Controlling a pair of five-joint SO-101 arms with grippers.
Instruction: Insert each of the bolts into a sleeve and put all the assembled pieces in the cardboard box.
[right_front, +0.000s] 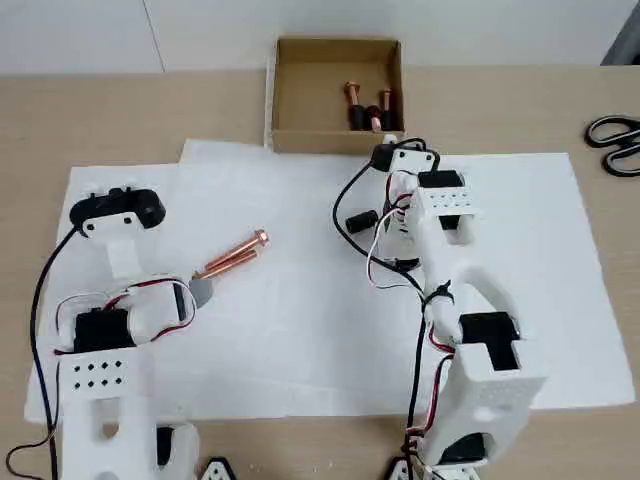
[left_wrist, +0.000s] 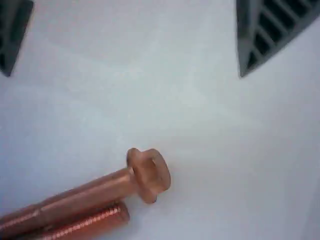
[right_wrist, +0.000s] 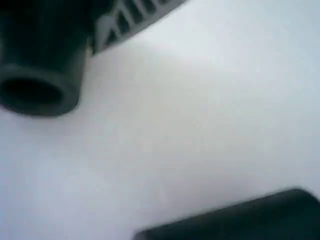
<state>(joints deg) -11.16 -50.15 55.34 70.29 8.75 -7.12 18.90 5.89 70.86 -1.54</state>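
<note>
Underneath, pale wooden counter (right_front: 60, 110) with white paper sheet (right_front: 300, 340) on it. At far edge, open brown cardboard box (right_front: 300, 95) holding assembled copper bolts in black sleeves (right_front: 365, 110). Black-handled scissors (right_front: 608, 141) cut off at the view's edge. Left pincer (left_wrist: 125, 70) wide open, empty, above two bare copper bolts (right_front: 235, 257) lying side by side, shanks cut off. Right pincer (right_wrist: 150, 135) closed, gripping short black tubular sleeve (right_wrist: 40, 85).

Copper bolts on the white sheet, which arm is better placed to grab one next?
Left. The left hand is open right beside the copper bolts, one bolt head close in its wrist view. The right hand is across the white sheet holding a black sleeve.
</note>
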